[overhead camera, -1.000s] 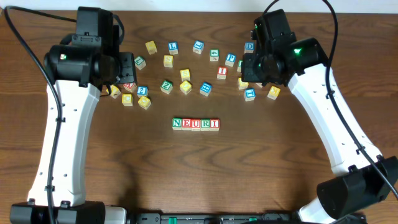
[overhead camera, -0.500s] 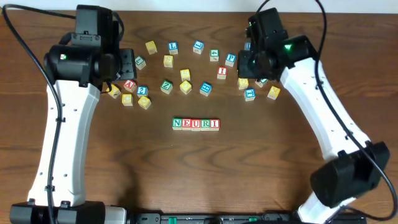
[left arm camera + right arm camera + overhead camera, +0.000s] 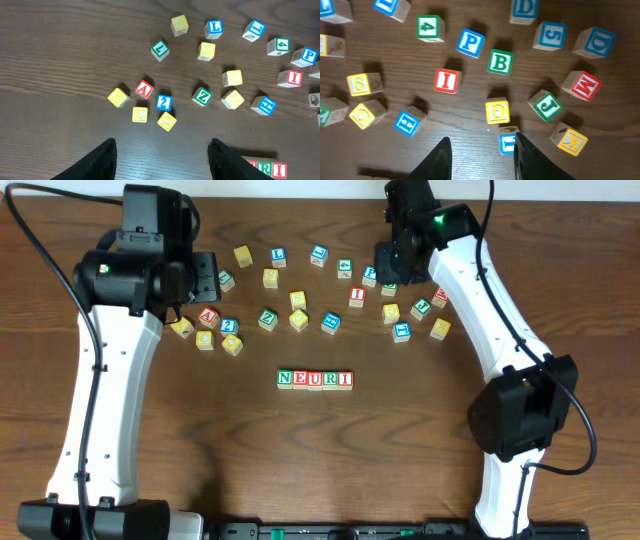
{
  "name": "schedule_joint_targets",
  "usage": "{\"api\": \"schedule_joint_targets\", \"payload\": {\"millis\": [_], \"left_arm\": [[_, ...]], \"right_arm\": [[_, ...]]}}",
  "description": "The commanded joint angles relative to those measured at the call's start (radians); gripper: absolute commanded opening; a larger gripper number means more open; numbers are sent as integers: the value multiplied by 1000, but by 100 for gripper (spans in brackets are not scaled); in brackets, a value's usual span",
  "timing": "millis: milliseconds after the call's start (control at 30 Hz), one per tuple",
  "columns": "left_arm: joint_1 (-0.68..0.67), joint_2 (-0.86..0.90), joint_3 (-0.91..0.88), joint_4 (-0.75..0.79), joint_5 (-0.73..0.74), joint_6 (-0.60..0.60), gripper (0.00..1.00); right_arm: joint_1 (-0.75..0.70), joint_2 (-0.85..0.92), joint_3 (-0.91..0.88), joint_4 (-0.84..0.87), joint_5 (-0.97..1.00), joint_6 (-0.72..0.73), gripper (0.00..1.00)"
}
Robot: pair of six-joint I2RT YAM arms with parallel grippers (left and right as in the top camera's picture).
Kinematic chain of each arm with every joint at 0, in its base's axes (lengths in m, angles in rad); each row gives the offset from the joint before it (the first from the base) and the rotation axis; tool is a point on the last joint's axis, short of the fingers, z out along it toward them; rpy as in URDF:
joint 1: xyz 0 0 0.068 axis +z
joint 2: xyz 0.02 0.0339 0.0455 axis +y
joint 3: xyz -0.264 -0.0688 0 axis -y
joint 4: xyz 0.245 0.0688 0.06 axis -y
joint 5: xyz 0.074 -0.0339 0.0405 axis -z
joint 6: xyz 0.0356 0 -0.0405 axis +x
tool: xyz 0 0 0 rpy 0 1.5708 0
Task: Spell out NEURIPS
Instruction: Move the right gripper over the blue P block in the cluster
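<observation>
Wooden row (image 3: 315, 379) reads NEURI.
Blue P (image 3: 470, 43) lies loose, yellow cube (image 3: 359, 83) maybe S; left gripper (image 3: 162, 152), right gripper (image 3: 482, 150) spread, empty.

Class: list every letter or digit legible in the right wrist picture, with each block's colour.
"4": green 4-cube
"P": blue P-cube
"B": green B-cube
"I": red I-cube
"5": blue 5-cube
"D": top blue D-cube
"D": right blue D-cube
"M": red M-cube
"J": green J-cube
"K": yellow K-cube
"G": yellow G-cube
"S": yellow S-cube
"H": blue H-cube
Unclear: lower-left yellow cube; half-hidden blue cube; edge-cut cubes.
</observation>
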Motion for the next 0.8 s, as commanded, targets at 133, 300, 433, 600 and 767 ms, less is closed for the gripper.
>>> {"api": "schedule_joint_targets", "payload": {"millis": [133,300,433,600,767], "left_arm": [[4,24,-13,3,-13,-6,58],[4,28,-13,5,-13,-6,58],[4,28,-14,11,-13,-6,58],[4,28,-14,13,-13,-6,58],[4,28,-14,17,-13,-6,58]], "right_arm": [[-64,5,29,-30,24,3,38],[-96,5,29,-29,0,3,41],[-100,5,29,-21,-6,3,45],[-100,5,29,-19,-7,17,47],[-99,5,29,-18,-34,27,47]]}}
